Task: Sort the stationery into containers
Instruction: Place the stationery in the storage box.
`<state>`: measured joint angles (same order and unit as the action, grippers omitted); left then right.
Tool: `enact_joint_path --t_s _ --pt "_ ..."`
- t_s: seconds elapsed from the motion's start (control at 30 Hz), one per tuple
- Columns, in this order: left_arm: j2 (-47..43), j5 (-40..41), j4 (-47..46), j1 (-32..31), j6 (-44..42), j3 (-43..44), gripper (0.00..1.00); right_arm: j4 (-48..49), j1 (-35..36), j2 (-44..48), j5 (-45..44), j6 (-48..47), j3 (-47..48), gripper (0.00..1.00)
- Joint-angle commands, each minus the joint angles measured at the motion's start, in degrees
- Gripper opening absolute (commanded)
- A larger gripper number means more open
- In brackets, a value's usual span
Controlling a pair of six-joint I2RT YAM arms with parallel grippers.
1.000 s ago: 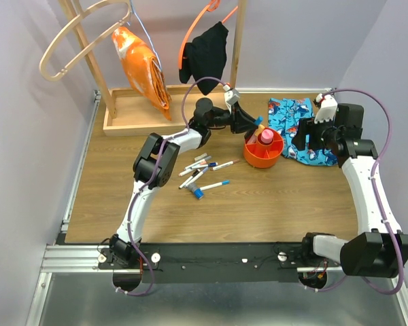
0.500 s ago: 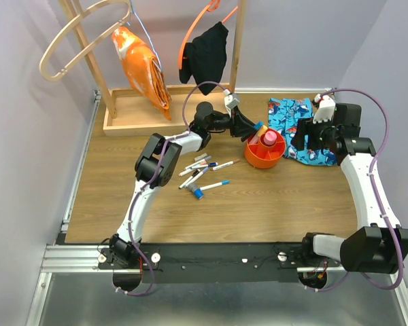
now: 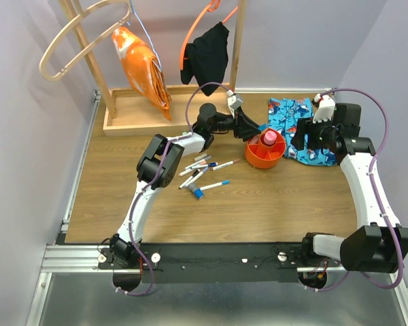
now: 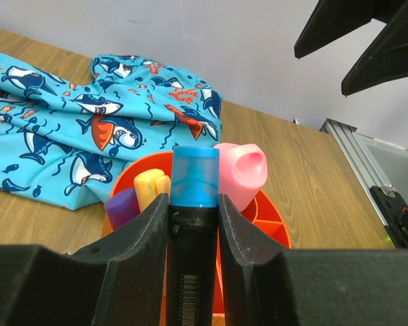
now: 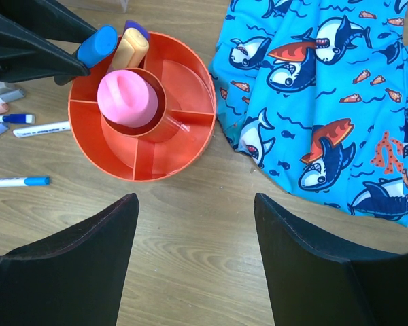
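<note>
left jaws: closed on a black marker [image 4: 192, 238] with a blue cap; its barrel is pinched between both fingers [image 4: 136, 261], and the cap end is left sticking out past the fingertips.
marker's place: held over the tub [image 5: 185, 80]. in the right wrist view its cap is seen at the rim at 11 o'clock. whether the tub is touched cannot be told.
right jaws: spread wide, with nothing gripped; held in the air at 3 o'clock of the tub in the top view.
tub: orange, round and split by dividers; set on the counter [image 3: 272, 204].
in the tub: a pink tube [image 5: 126, 95] is stood in the centre cup. a yellow highlighter [image 5: 129, 53] and a purple-capped highlighter [image 5: 137, 28] are leaned in the compartment at 12 o'clock in the right wrist view.
loose pens [image 3: 202, 170]: a small bunch is left lying on the counter at 8 o'clock of the tub in the top view. a white pen [image 3: 214, 184] with a blue cap is laid at the bunch's 5 o'clock.
cloth [image 5: 326, 102]: blue with a shark print, crumpled at 3 o'clock of the tub and just beside it.
rack [image 3: 132, 122]: wooden, at 10 o'clock of the tub by the counter's far edge; an orange bag [image 3: 143, 64] and a black garment [image 3: 205, 58] are hung on it.
</note>
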<state>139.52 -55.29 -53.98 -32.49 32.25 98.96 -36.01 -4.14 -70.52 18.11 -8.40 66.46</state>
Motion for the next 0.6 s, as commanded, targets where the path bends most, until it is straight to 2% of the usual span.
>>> enact_joint_path --t_s 0.0,0.3,0.57 --pt "-2.7 1.7 -1.4 -1.0 0.9 2.9 0.00 1.6 -0.3 0.6 1.1 0.8 -0.9 0.76" --pt "-1.5 2.7 -0.8 -2.1 0.9 5.6 0.00 1.6 -0.3 1.2 1.1 0.9 -1.6 0.76" --pt "1.5 2.0 -3.9 -2.1 1.9 4.0 0.00 0.2 -0.3 0.6 1.2 0.4 -1.1 0.76"
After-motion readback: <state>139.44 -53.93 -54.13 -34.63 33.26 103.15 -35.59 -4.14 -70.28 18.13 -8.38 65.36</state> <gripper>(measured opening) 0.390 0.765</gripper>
